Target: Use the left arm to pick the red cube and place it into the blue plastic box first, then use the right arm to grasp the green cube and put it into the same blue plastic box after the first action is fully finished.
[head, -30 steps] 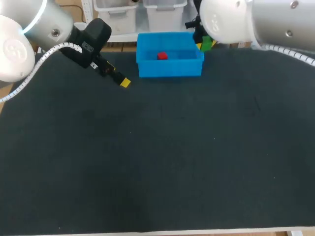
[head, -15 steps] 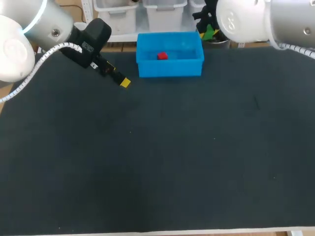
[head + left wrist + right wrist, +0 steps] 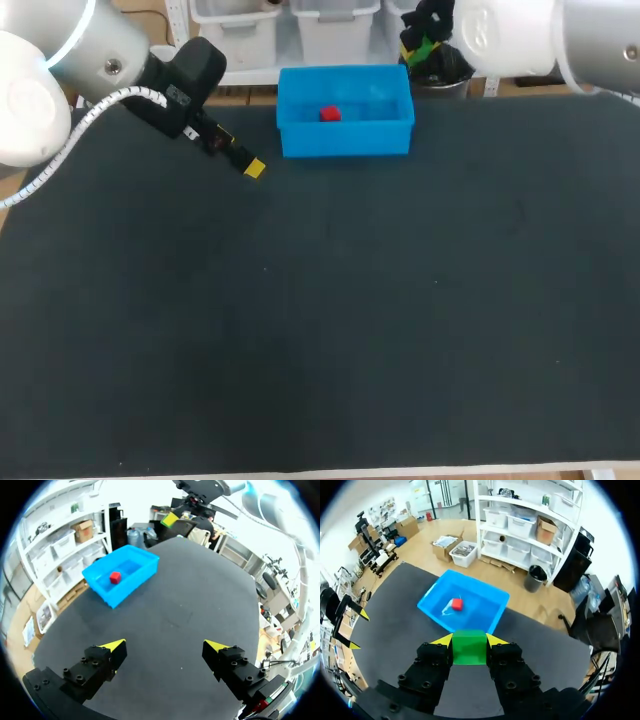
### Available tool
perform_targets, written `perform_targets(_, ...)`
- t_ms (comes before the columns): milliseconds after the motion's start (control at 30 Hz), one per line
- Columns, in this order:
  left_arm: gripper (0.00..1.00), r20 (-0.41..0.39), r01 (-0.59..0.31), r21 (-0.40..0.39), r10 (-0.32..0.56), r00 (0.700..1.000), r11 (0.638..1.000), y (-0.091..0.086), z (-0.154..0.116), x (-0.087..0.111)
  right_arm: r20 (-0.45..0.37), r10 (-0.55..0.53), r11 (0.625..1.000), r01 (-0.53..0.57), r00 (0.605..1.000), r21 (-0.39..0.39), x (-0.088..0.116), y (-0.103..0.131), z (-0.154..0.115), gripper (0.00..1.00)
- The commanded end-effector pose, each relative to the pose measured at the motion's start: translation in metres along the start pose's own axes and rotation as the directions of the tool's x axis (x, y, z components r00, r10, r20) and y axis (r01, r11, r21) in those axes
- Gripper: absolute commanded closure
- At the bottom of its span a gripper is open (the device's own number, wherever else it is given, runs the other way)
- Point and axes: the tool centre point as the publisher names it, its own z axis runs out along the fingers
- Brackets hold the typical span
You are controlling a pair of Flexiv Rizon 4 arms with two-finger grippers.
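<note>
Already red cube (image 3: 330, 114) in box (image 3: 345, 141); right gripper (image 3: 469, 640) clamps green cube (image 3: 469, 650).

- The right arm (image 3: 520, 35) has drawn away to the right; a second ago its black gripper covered the box's (image 3: 345, 140) right rear corner, which now shows.
- The green cube (image 3: 427, 47), clamped in the right gripper (image 3: 469, 641), went with it, from just beside the box's right wall to behind that corner.

Green cube (image 3: 424, 47) half behind right arm (image 3: 520, 35)
</note>
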Motion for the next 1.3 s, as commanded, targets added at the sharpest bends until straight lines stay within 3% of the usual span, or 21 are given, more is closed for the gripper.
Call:
perform_targets(33, 0.0, 0.005, -0.003, 0.003, 0.003, 1.0, 1.0, 0.001, 0.0, 0.001, 0.01, -0.019, 0.999, 0.019, 1.0, -0.038, -0.014, -0.007, 0.009, 1.0)
perform_targets(567, 0.0, 0.005, -0.003, 0.003, 0.003, 1.0, 1.0, 0.001, 0.0, 0.001, 0.143, -0.091, 0.981, 0.114, 0.985, -0.156, -0.044, -0.008, 0.028, 1.0)
perform_targets(867, 0.0, 0.005, -0.003, 0.003, 0.003, 1.0, 1.0, 0.001, 0.0, 0.001, 0.223, -0.09, 0.964, 0.142, 0.971, -0.227, -0.051, -0.012, 0.039, 1.0)
perform_targets(1300, 0.0, 0.005, -0.003, 0.003, 0.003, 1.0, 1.0, 0.001, 0.0, 0.001, 0.27, -0.12, 0.929, 0.204, 0.955, -0.308, -0.059, -0.014, 0.061, 1.0)
